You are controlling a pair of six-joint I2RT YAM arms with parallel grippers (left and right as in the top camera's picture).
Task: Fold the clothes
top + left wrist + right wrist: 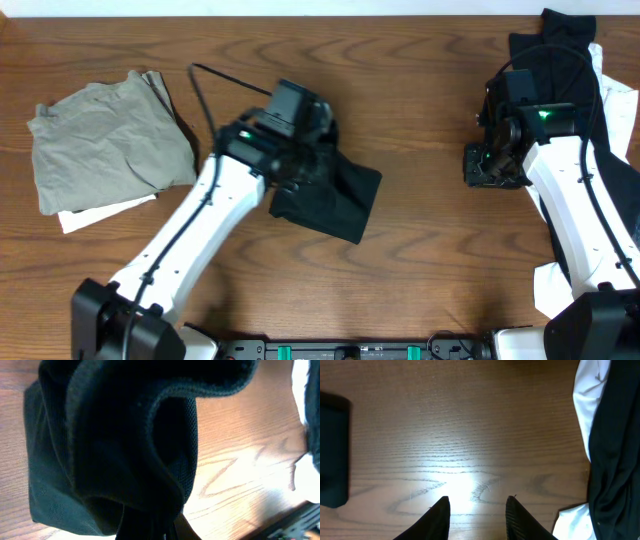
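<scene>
A black garment [335,198] lies bunched in the middle of the table. My left gripper [305,165] is raised well above the table and shut on a fold of it. In the left wrist view the black fabric [115,445] fills most of the picture and hides the fingertips. My right gripper [477,502] hovers open over bare wood, with nothing between its fingers [441,510]. The same gripper [487,165] sits at the right of the table, apart from the black garment [332,450], which shows at that view's left edge.
An olive-grey garment [100,140] lies crumpled at the far left on a white piece [100,212]. A pile of black [560,50] and white [620,105] clothes lies under and behind the right arm. Its white cloth [590,390] and black cloth [615,460] border the right gripper.
</scene>
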